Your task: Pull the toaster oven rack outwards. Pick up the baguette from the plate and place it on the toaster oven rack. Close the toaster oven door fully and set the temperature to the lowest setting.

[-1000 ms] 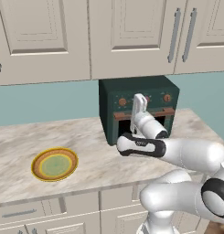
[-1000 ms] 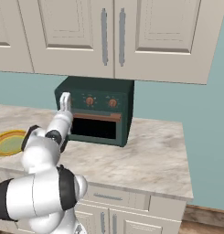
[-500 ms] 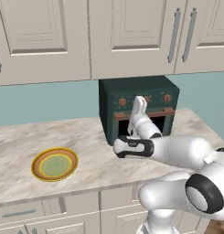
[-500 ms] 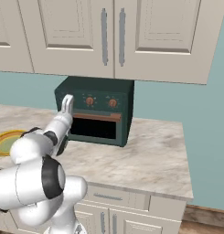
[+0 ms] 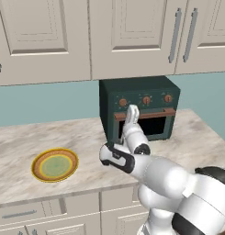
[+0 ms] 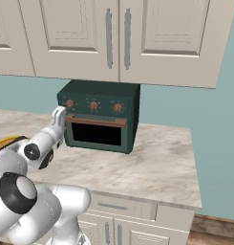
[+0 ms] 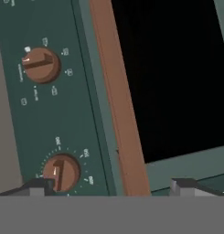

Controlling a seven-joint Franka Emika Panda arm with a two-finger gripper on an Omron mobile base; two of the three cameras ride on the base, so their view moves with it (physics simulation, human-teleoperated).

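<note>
Toaster oven door (image 6: 96, 134) shut, plate (image 5: 54, 165) on the counter bare — the baguette is presumably already on the rack inside, though the black glass hides it. Toaster oven (image 5: 139, 108) sits at the back of the counter under the wall cabinets. Gripper (image 7: 114, 186) hovers close at the front, jaws spread wide, holding nothing, straddling the reddish-brown door handle (image 7: 115, 96). Left, by my reading — the temperature knob (image 7: 61, 172) to its lowest setting; nothing grips it yet.
</note>
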